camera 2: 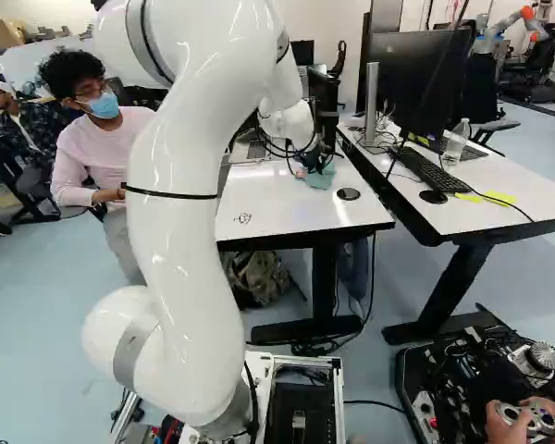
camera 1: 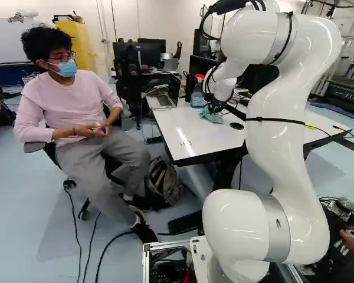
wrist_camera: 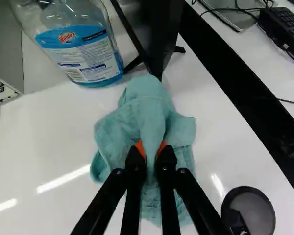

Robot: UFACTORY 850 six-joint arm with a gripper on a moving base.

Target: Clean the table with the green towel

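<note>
Green towel [wrist_camera: 142,113], bunched on the desk [wrist_camera: 49,147] near the blue-labelled bottle [wrist_camera: 85,56]; the tool [wrist_camera: 151,151] is closed about its raised middle fold; the cloth looks to me light, limp and unbreakable, best gripped by that thick ridge; thin edges would probably slip.

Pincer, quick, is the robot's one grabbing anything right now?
Pincer: closed, holding the green towel by a bunched-up fold.

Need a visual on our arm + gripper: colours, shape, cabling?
Arm: glossy white, rounded, curving segments, grey bands at joints, thin black straps round it, black cables outside. Gripper: black, two slim fingers, orange pads.
</note>
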